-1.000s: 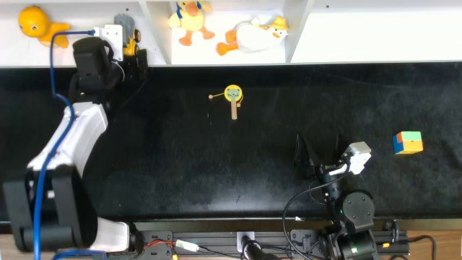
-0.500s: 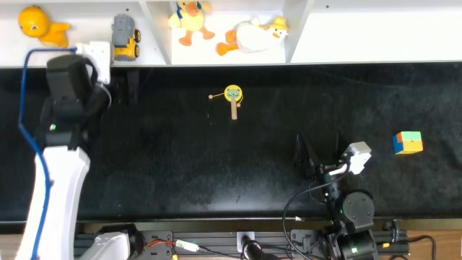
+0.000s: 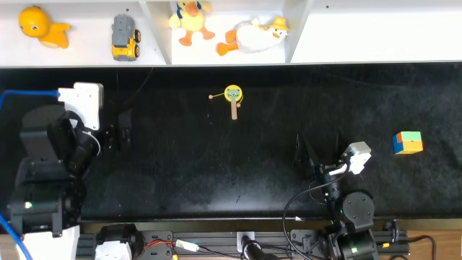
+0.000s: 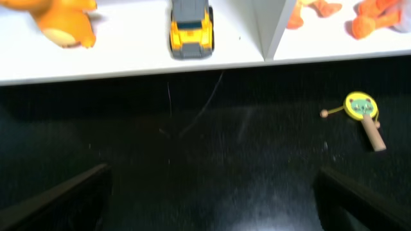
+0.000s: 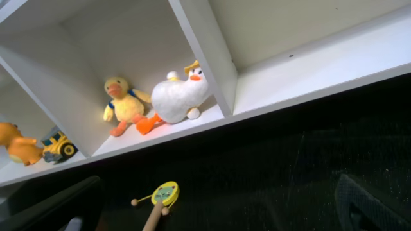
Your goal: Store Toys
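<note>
Left gripper [image 3: 119, 137] is wide open with nothing in it, over the black table [image 3: 180, 173] near the shelf [image 3: 361, 43]. Truck [image 3: 125, 37] sits in the left compartment beside an orange duck [image 3: 42, 25]. Right gripper [image 3: 318, 153] is open too. Rattle [image 3: 233, 97] and cube [image 3: 408, 142] lie on the table, well apart.

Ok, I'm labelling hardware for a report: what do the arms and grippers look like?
Both are mostly black. The left arm has a white wrist block and a blue cable; the right arm has a smaller white block and thin black cables. The left gripper and right gripper each have two dark fingers.
</note>
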You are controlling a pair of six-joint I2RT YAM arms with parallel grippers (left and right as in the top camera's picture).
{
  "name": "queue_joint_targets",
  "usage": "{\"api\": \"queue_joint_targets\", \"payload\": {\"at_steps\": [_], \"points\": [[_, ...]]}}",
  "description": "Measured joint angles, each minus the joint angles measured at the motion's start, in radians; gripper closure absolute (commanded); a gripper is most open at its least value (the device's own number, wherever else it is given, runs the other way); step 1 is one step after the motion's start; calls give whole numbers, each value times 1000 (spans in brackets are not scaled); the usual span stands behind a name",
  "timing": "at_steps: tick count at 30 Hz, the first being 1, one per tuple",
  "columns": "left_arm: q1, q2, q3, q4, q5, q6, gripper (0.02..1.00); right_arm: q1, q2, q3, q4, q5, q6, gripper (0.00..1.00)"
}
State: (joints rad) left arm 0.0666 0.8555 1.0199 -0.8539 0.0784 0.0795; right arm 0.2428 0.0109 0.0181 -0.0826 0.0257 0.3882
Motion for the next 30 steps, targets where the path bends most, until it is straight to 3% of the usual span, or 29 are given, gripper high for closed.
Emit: {"api": "queue_joint_targets", "payload": {"at_steps": [15,21,30], "points": [[0,-42,-5,-101,-1,0,20,0,0,0,0,0,0,7],[0,-317,-165,19,-26,-28,20,0,0,0,1,0,0,5],[0,-706,-668,381,-65,-108,20,0,0,0,0,0,0,5]]}}
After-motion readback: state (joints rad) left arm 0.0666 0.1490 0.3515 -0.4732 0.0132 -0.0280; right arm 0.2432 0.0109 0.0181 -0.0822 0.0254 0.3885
